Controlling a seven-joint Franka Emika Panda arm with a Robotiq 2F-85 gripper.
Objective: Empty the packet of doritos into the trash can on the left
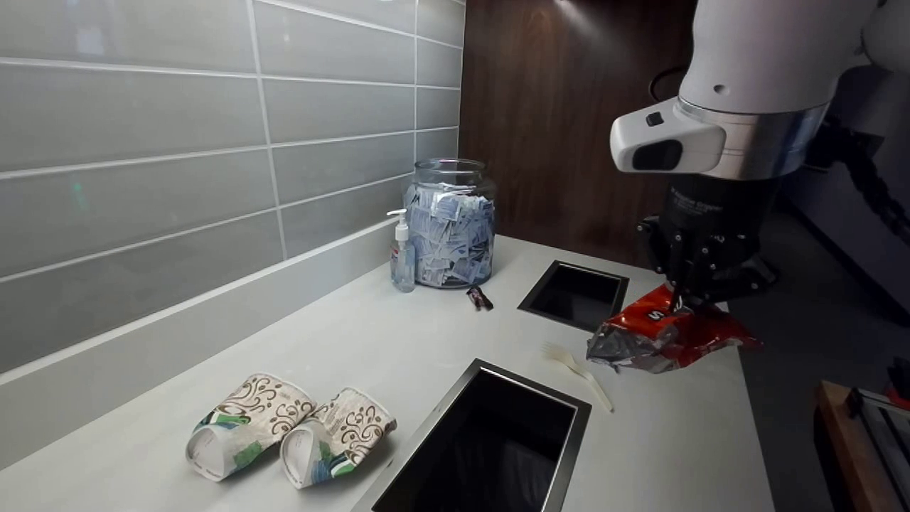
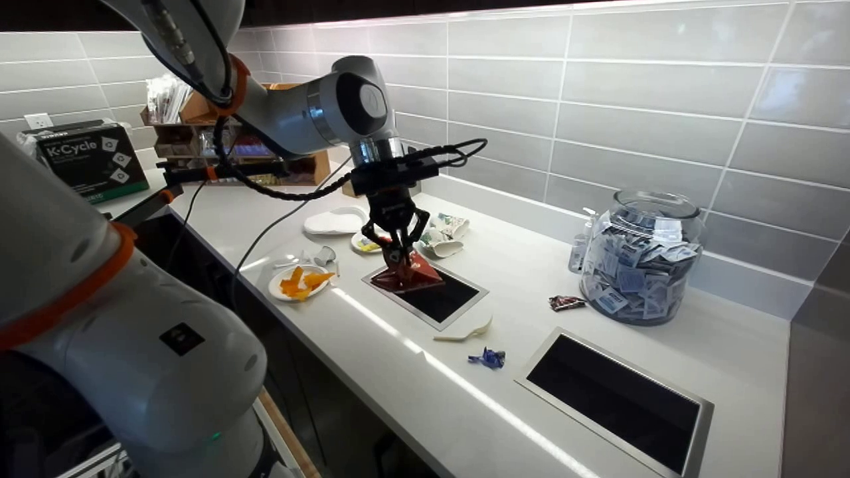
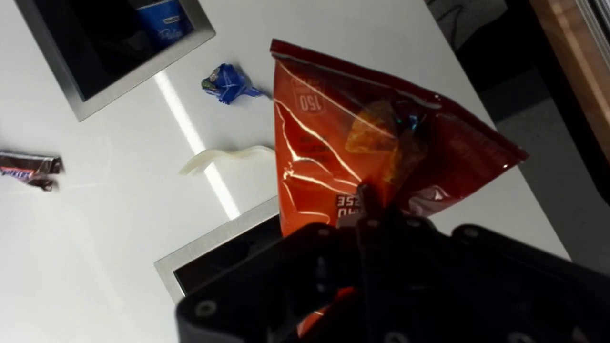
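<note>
You are working over a long white table (image 1: 355, 338); call front the edge your arm (image 1: 771, 57) reaches across. Judging left from the arm's side, the left trash can (image 1: 419, 442) is the metal-framed opening farther from the back right corner, and the right trash can (image 3: 143, 71) is the one nearer to it. The glass jar (image 1: 451, 227) stands near that corner. You have the Doritos packet (image 3: 343, 133) up off the table toward the front edge, with the jaws pinched together on its foil. Your next move turns on one offset: the left can seems to lie below the packet and a little toward the back edge, so I doubt you are squarely over it. The crimped seam (image 3: 362, 77) looks to face the front right corner; silver foil (image 1: 625, 348), probably the torn mouth, shows on the opposite side, so the long axis likely runs diagonally, mouth toward the left can. The pale fork (image 1: 584, 375) lies just beside that can, the blue wrapper (image 2: 489, 358) near the right one.
</note>
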